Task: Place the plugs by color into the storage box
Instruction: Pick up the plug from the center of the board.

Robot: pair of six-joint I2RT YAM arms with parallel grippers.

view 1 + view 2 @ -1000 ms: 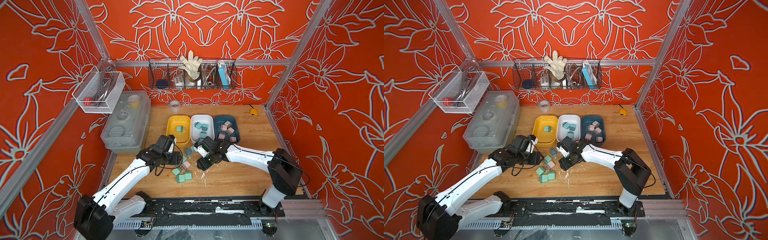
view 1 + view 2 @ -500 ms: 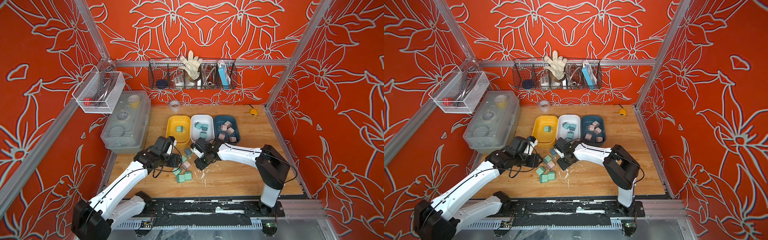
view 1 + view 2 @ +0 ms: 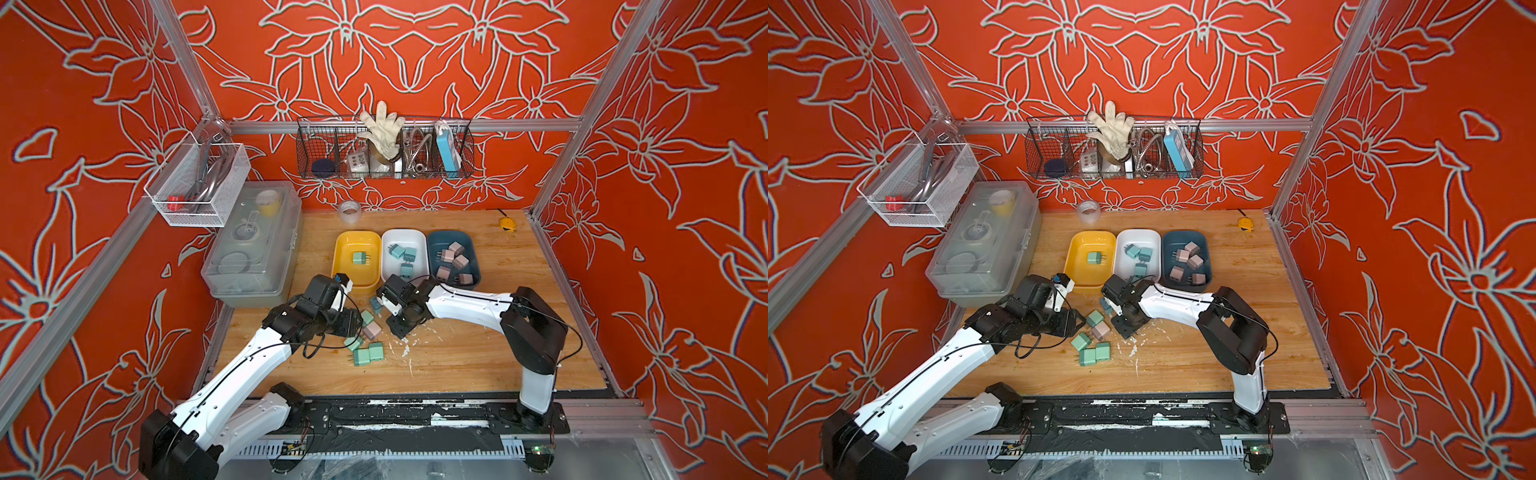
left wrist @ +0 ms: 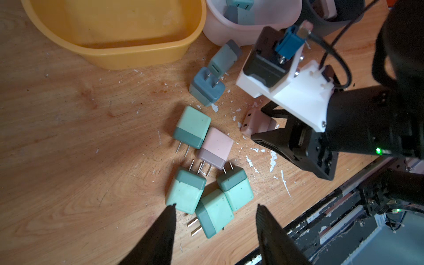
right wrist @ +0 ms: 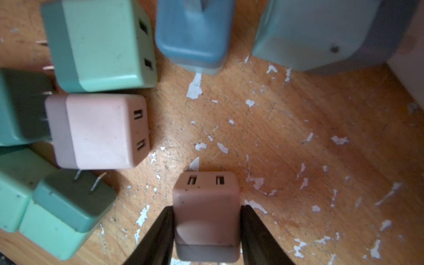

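Observation:
Three trays stand side by side: yellow [image 3: 348,272] with one mint plug, white [image 3: 405,237] with teal plugs [image 3: 398,251], dark blue [image 3: 439,241] with pink plugs [image 3: 459,262]. Loose plugs lie in front of them: several mint ones [image 4: 185,192], a pink one [image 4: 216,146] and two teal ones [image 4: 207,89]. My right gripper [image 5: 206,206] is shut on a second pink plug [image 5: 206,195], low at the tabletop right of the pile [image 3: 397,330]. My left gripper [image 4: 215,206] hangs open over the mint plugs [image 3: 356,326], holding nothing.
A translucent lidded box [image 3: 253,245] stands at the left, with a tape roll [image 3: 348,211] behind the trays and a yellow tape measure [image 3: 507,224] at the back right. Wire baskets [image 3: 384,149] hang on the walls. White flecks litter the wood near the pile.
The right arm reached left toward the pile and its jaws closed onto the pink plug. The left arm has barely moved and stays open.

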